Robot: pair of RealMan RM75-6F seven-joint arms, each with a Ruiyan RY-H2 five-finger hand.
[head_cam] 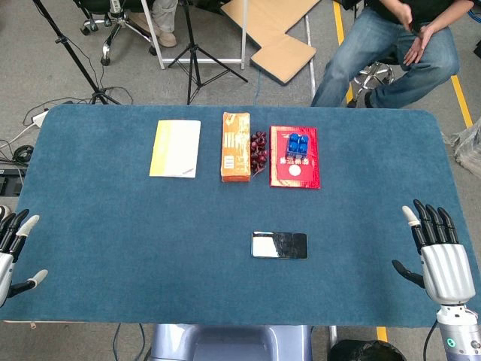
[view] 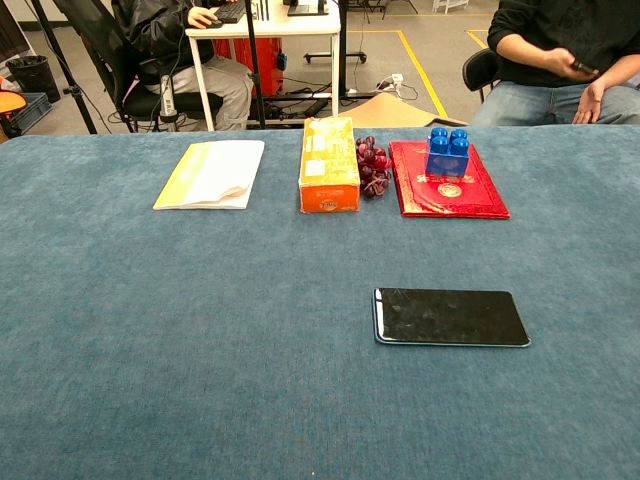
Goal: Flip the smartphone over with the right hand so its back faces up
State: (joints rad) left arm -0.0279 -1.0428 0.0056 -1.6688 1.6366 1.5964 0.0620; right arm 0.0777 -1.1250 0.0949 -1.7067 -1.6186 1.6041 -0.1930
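Note:
The smartphone [head_cam: 279, 245] lies flat on the blue table cloth, dark glossy screen up, long side running left to right; the chest view shows the smartphone [view: 450, 317] a little right of centre. My right hand [head_cam: 437, 250] is held above the table's right front corner, fingers spread and pointing away, holding nothing, well to the right of the phone. My left hand [head_cam: 13, 250] is held above the left front edge, fingers apart and empty. Neither hand appears in the chest view.
Along the far half lie a yellow-white booklet [head_cam: 175, 148], an orange box [head_cam: 235, 147], dark grapes [head_cam: 258, 150] and a red booklet [head_cam: 294, 159] with a blue block [head_cam: 298, 144] on it. A seated person [head_cam: 398, 45] is behind the table.

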